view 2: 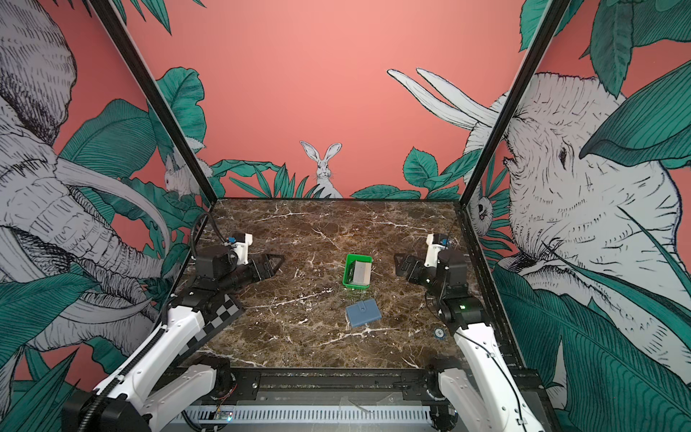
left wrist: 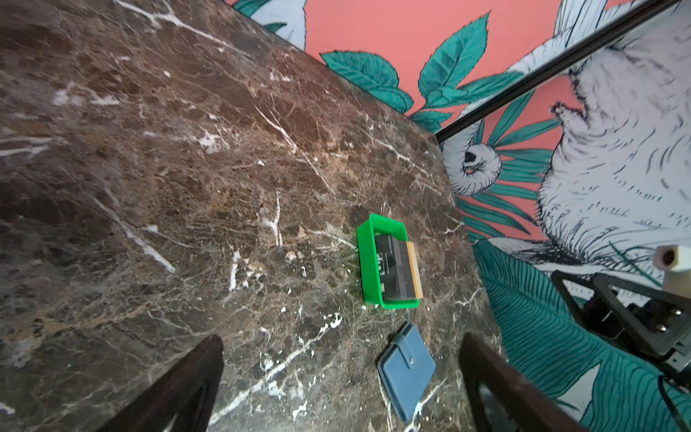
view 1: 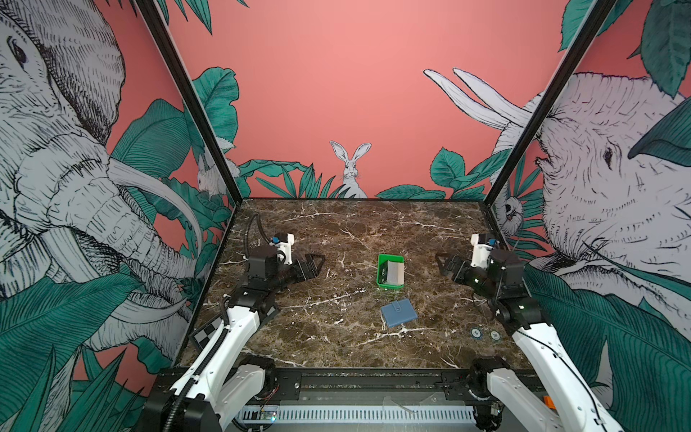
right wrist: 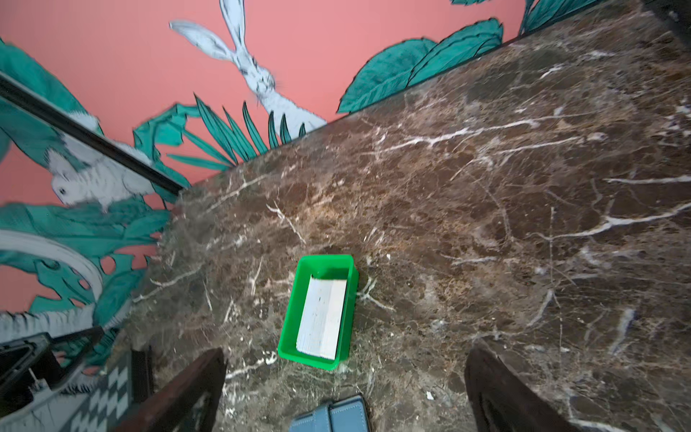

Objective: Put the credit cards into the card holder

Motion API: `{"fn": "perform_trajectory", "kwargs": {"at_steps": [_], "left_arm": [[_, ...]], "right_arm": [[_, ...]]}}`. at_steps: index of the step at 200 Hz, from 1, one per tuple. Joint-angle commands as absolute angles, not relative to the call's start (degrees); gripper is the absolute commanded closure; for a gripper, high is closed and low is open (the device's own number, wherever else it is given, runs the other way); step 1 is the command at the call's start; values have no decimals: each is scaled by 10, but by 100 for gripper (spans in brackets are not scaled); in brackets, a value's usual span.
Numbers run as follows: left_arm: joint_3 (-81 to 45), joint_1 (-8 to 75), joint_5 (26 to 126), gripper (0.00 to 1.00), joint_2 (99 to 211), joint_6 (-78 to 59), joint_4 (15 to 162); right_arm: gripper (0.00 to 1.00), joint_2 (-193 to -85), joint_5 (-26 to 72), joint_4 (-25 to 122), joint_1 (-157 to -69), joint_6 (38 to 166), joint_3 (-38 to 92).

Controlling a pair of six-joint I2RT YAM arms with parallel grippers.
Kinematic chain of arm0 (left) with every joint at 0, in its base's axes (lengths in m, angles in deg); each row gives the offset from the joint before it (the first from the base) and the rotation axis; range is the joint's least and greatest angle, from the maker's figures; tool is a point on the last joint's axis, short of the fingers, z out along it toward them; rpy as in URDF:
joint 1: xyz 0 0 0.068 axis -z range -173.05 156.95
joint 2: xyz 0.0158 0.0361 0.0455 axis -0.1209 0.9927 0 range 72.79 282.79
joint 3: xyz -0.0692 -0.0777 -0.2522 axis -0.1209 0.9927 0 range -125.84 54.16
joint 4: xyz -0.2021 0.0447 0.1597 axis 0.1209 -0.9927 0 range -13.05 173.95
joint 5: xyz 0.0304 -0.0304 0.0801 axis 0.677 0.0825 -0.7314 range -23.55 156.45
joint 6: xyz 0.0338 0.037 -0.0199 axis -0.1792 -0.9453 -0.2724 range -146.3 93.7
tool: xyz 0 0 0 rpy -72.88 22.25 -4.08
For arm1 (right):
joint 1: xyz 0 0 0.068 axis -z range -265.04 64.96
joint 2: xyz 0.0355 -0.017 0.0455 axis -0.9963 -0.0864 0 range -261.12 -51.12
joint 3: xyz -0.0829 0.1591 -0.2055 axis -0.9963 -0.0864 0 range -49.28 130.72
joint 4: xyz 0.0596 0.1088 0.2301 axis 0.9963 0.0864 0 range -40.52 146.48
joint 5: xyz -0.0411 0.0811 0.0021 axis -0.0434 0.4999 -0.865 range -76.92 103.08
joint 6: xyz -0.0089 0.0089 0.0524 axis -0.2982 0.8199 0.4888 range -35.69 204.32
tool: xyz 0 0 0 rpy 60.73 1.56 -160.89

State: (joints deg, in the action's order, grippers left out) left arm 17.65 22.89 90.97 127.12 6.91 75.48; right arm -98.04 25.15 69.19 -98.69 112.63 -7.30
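Two end effectors are in my view, and both have the jaws spread wide with nothing between them. The left end effector (view 1: pixel 316 263) is well above the left part of the tabletop (view 1: pixel 336 232) and points toward the middle. The right end effector (view 1: pixel 443 263) faces it from the right side. Between them stands one green tray (view 1: pixel 390 257), nearer to the right end effector than to the left one, and it touches neither.

All the credit cards (view 1: pixel 395 272) that I can find are inside this tray, packed together as one bundle that stands on edge and leans. In the left wrist view I see a black card (left wrist: pixel 389 262) with white lettering on one side of the bundle and a beige card (left wrist: pixel 415 269) on the other side. In the right wrist view the outer face looks pale. The exact number of cards I cannot count, because the edges are too fine.

One card holder (view 1: pixel 399 312), slate blue, lies flat on the tabletop on the side of the tray toward the robot base, near the tray but apart from it. It is folded shut, with the snap tab over its upper face.

I count also two small round stickers (view 1: pixel 485 333) near the right arm, and one checkered board (view 1: pixel 203 333) beside the left arm.
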Motion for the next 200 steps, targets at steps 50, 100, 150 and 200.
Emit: {"fn": "perform_trajectory", "kwargs": {"at_steps": [50, 100, 150, 200], "left_arm": [[122, 399, 731, 1, 1294, 31, 629], [110, 486, 709, 1, 1349, 47, 636], [115, 505, 727, 1, 1381, 53, 693], [105, 550, 667, 6, 1407, 41, 694]], "right_arm": [[2, -1070, 90, 749, -1148, 1069, -45], [2, -1076, 80, 737, -1170, 1070, -78], [2, -1061, 107, 742, -1170, 1061, -90], [3, -1077, 123, 740, -1172, 1088, -105]]}}
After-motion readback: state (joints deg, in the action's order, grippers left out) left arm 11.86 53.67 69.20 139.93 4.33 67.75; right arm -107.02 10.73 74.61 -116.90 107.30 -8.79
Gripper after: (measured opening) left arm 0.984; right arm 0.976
